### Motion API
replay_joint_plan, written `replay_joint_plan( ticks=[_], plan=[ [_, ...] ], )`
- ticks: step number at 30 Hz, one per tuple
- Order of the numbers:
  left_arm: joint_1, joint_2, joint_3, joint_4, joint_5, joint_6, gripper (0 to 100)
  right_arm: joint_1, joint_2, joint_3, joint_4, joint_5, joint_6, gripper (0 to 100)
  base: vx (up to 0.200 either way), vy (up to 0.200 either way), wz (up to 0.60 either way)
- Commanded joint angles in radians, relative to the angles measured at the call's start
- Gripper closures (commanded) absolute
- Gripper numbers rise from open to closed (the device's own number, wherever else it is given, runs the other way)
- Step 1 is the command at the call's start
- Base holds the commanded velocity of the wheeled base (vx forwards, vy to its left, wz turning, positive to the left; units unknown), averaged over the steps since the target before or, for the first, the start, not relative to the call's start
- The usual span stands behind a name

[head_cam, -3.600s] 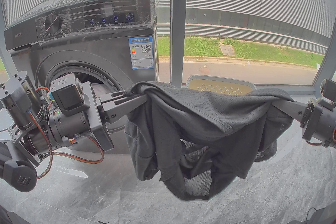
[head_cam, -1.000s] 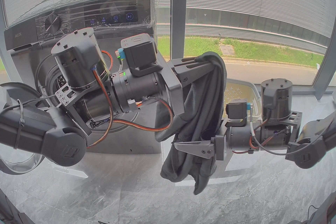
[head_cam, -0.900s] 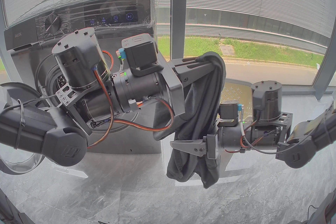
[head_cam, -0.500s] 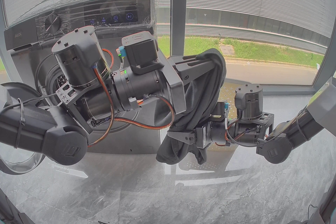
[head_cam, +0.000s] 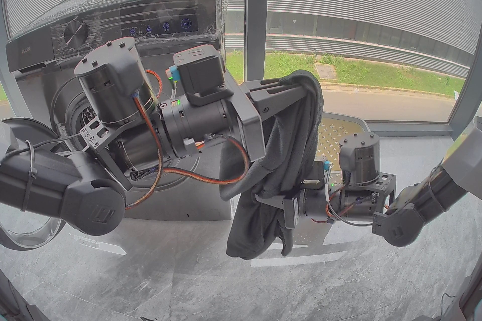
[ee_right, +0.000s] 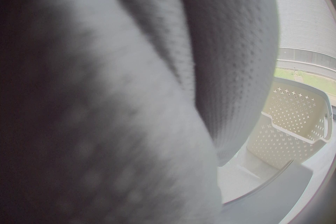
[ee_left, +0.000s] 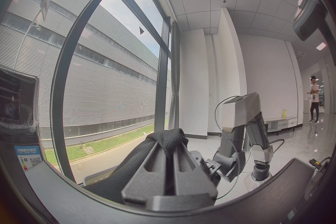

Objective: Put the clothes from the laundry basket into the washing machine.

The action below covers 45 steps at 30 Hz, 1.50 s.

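In front of the washing machine (head_cam: 201,31), just off its right-hand edge, a dark grey garment (head_cam: 281,156) hangs in the air between the machine and the cream laundry basket (head_cam: 341,129) by the window. The left gripper (head_cam: 296,84) holds it up high, jaws clamped on a gathered fold at the top. The right gripper (head_cam: 271,199) is pressed into the cloth lower down, and I cannot tell whether its jaws are apart or together because the fabric wraps them. The garment's long axis runs straight up and down: bunched end uppermost, loose hem pointing at the floor and looking clear of it. I'd say the step in hand is the carry from drum to basket. The next move seems to call for the left gripper to let go of the bundle, with the lower arm taking it down and right toward the basket.
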Motion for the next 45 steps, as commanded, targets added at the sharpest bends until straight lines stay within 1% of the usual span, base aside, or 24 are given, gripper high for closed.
replay_joint_plan(
  ticks=[1, 2, 3, 4, 5, 7, 10, 16, 23, 24, 27, 28, 30, 31, 32, 35, 37, 38, 39, 40, 42, 45],
  plan=[
    [0.062, 0.041, 0.000, -0.013, 0.004, -0.011, 100, 0.059, -0.219, 0.209, -0.001, 0.012, -0.012, 100, 0.000, 0.000, 0.00],
    [0.084, 0.056, 0.002, -0.014, 0.004, -0.011, 100, 0.074, -0.275, 0.262, -0.001, 0.016, -0.012, 100, 0.000, 0.000, 0.00],
    [0.094, 0.064, 0.002, -0.014, 0.004, -0.010, 100, 0.082, -0.312, 0.292, -0.001, 0.018, -0.012, 100, 0.000, 0.000, 0.00],
    [0.097, 0.067, 0.002, -0.014, 0.004, -0.010, 100, 0.086, -0.327, 0.303, -0.001, 0.019, -0.012, 100, 0.000, 0.000, 0.00],
    [0.124, 0.090, 0.009, -0.019, 0.004, -0.010, 100, 0.111, -0.427, 0.369, -0.001, 0.021, -0.014, 100, 0.000, 0.000, 0.00],
    [0.143, 0.118, 0.012, -0.022, 0.004, -0.008, 100, 0.137, -0.516, 0.420, -0.001, 0.026, -0.012, 100, 0.000, 0.000, 0.00],
    [0.166, 0.176, 0.015, -0.043, 0.008, -0.007, 100, 0.174, -0.604, 0.459, 0.001, 0.038, -0.009, 100, 0.000, 0.000, 0.00],
    [0.185, 0.291, 0.022, -0.137, 0.057, -0.008, 100, 0.183, -0.645, 0.458, 0.001, 0.041, -0.008, 100, 0.000, 0.000, 0.00],
    [0.180, 0.308, 0.091, -0.157, 0.053, -0.011, 100, 0.182, -0.657, 0.432, 0.001, 0.041, -0.006, 100, 0.000, 0.000, 0.00],
    [0.177, 0.305, 0.095, -0.160, 0.050, -0.013, 0, 0.182, -0.657, 0.427, 0.001, 0.041, -0.006, 100, 0.000, 0.000, 0.00],
    [0.156, 0.294, 0.100, -0.168, 0.048, -0.013, 0, 0.177, -0.657, 0.418, 0.001, 0.041, -0.006, 100, 0.000, 0.000, 0.00],
    [0.150, 0.285, 0.117, -0.174, 0.047, -0.007, 0, 0.174, -0.657, 0.409, 0.001, 0.041, -0.006, 100, 0.000, 0.000, 0.00],
    [0.151, 0.272, 0.172, -0.212, 0.034, -0.003, 0, 0.166, -0.657, 0.406, 0.001, 0.041, -0.005, 100, 0.000, 0.000, 0.00],
    [0.153, 0.272, 0.176, -0.217, 0.033, -0.003, 0, 0.166, -0.657, 0.406, 0.001, 0.041, -0.006, 100, 0.000, 0.000, 0.00],
    [0.174, 0.269, 0.245, -0.281, 0.005, 0.003, 0, 0.152, -0.657, 0.410, 0.001, 0.041, -0.005, 100, 0.000, 0.000, 0.00],
    [0.226, 0.268, 0.334, -0.378, -0.021, 0.027, 0, 0.134, -0.657, 0.410, -0.001, 0.039, -0.006, 100, 0.000, 0.000, 0.00],
    [0.251, 0.245, 0.393, -0.422, -0.042, 0.032, 0, 0.122, -0.656, 0.409, 0.001, 0.039, -0.006, 100, 0.000, 0.000, 0.00],
    [0.260, 0.223, 0.419, -0.432, -0.055, 0.032, 0, 0.120, -0.654, 0.409, 0.001, 0.039, -0.006, 100, 0.000, 0.000, 0.00],
    [0.260, 0.223, 0.419, -0.432, -0.055, 0.032, 0, 0.120, -0.654, 0.409, 0.001, 0.039, -0.006, 100, 0.000, 0.000, 0.00],
    [0.265, 0.180, 0.451, -0.436, -0.081, 0.032, 0, 0.119, -0.654, 0.410, 0.001, 0.039, -0.006, 100, 0.000, 0.000, 0.00],
    [0.265, 0.134, 0.466, -0.435, -0.099, 0.032, 0, 0.119, -0.654, 0.410, 0.001, 0.038, -0.005, 100, 0.000, 0.000, 0.00],
    [0.255, 0.058, 0.488, -0.427, -0.108, 0.032, 0, 0.117, -0.656, 0.407, -0.001, 0.036, -0.005, 100, 0.000, 0.000, 0.00]
  ],
)
